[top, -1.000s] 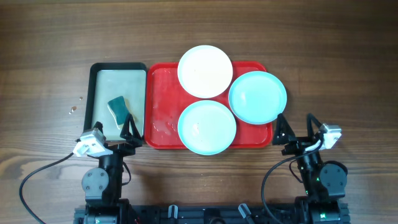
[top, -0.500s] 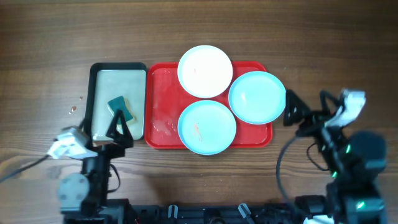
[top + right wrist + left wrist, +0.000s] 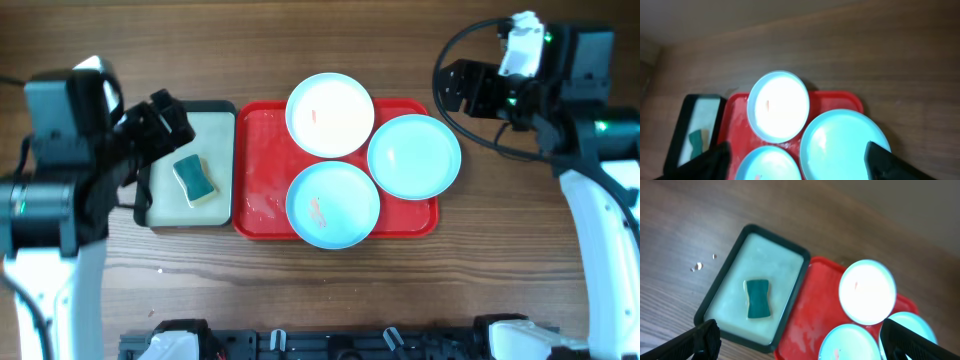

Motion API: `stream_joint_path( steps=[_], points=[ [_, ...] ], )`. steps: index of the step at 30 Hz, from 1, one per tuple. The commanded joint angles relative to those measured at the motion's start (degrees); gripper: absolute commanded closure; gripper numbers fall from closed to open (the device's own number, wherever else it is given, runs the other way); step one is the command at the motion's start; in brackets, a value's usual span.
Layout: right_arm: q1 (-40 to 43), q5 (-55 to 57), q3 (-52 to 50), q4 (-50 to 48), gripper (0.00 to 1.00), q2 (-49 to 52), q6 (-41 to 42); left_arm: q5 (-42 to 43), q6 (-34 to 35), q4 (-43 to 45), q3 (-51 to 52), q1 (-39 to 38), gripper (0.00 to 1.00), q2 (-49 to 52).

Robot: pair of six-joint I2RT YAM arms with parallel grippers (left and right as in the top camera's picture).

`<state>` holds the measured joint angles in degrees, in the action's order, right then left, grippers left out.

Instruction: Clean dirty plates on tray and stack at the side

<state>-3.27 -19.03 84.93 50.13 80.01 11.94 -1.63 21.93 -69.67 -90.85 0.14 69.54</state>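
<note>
The red tray [image 3: 262, 150] lies mid-table. The white plate [image 3: 330, 114] sits on its far edge with a small red smear. One pale blue plate [image 3: 414, 155] overhangs its right edge. Another pale blue plate [image 3: 333, 204] lies at its front with a red smear. My left gripper [image 3: 165, 118] hangs open and empty above the black tray's far end. My right gripper [image 3: 455, 90] hangs open and empty above bare table, right of the white plate. The left wrist view shows the tray [image 3: 810, 305] between the open fingers [image 3: 799, 330]. The right wrist view shows the plates [image 3: 779, 104] between the open fingers [image 3: 797, 152].
A smaller black-rimmed tray [image 3: 190, 108] lies left of the red tray, touching it, and holds a teal-and-yellow sponge [image 3: 195, 180]. A few crumbs [image 3: 698, 266] lie on the wood left of it. Wet streaks show on the red tray's left part.
Both arms have risen from the table's front edge and swung back. The left gripper now hangs over the black tray; the right one hangs at the far right.
</note>
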Motion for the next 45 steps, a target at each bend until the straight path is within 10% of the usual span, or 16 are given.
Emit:
stream_joint_path(
  steps=[1,5,23,45],
  points=[
    [-3.3,-3.1,0.8,0.3,0.28,5.1,-3.9,-0.3,-0.9,-1.6,-1.1,0.2,0.00,4.6],
    [-9.8,3.8,0.6,-0.2,0.32,13.9,-4.2,-1.6,0.1,-2.3,-1.0,0.2,0.36,9.3],
    [-13.7,9.1,0.5,-20.8,0.76,39.8,-2.1,-4.5,1.7,-4.1,-1.0,0.2,0.34,23.1],
    [-13.8,9.2,-0.2,-23.7,0.94,43.3,-0.8,-10.9,7.3,-4.7,3.8,1.3,0.37,23.1]
  ],
)
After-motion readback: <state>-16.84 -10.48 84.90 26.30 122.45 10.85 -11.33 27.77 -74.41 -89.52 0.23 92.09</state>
